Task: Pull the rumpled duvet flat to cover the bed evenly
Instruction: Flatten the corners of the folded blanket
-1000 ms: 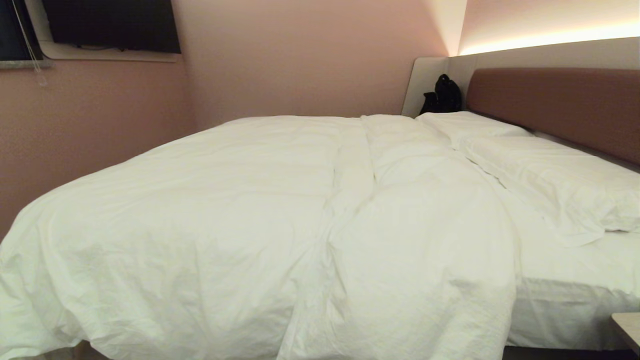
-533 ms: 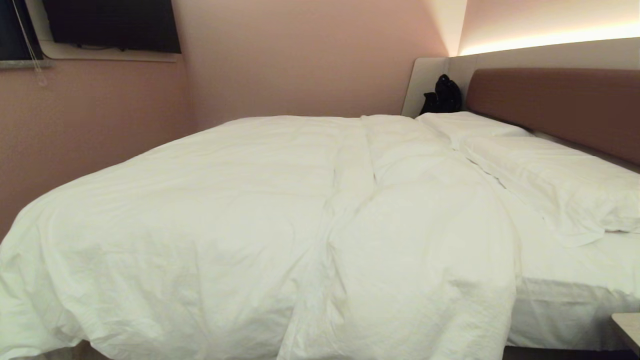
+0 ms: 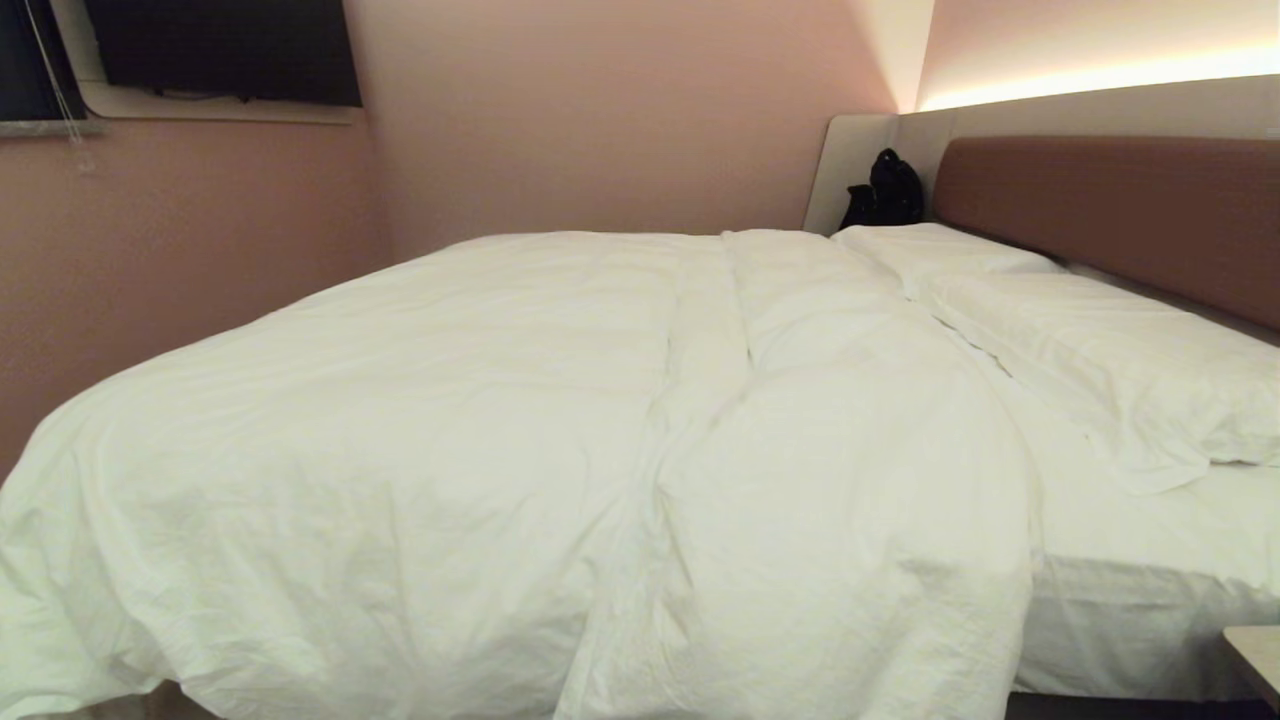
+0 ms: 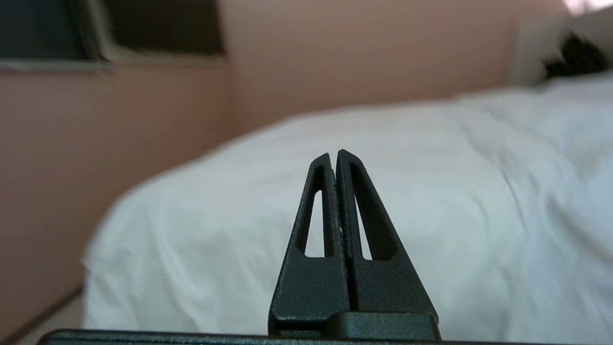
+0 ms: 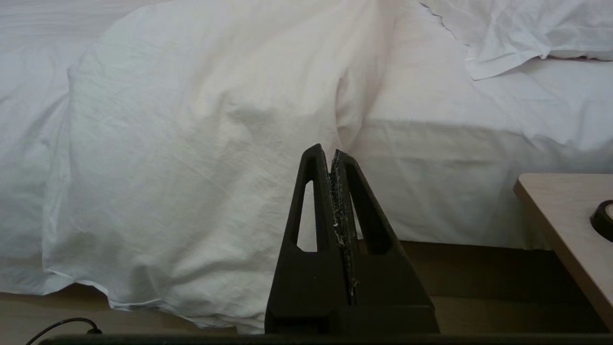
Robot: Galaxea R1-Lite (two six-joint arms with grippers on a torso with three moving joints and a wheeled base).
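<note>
The white puffy duvet (image 3: 480, 430) lies spread over most of the bed (image 3: 1130, 620), softly wrinkled, with a lengthwise fold down its middle and its near edge hanging over the bed's side. Bare sheet shows at the right, below the pillows (image 3: 1100, 350). Neither arm appears in the head view. My left gripper (image 4: 334, 155) is shut and empty, held level in the air in front of the duvet (image 4: 431, 201). My right gripper (image 5: 327, 152) is shut and empty, low beside the hanging duvet edge (image 5: 191, 167), apart from it.
A brown headboard (image 3: 1120, 210) runs along the right. A black bag (image 3: 885, 190) sits at the far corner. A pale bedside table (image 5: 560, 225) with a dark round object stands close on the right. Pink walls close in at the left and far side. A black cable (image 5: 62, 325) lies on the floor.
The head view is unchanged: duvet and bed lie as before, and no arm has come into it.
</note>
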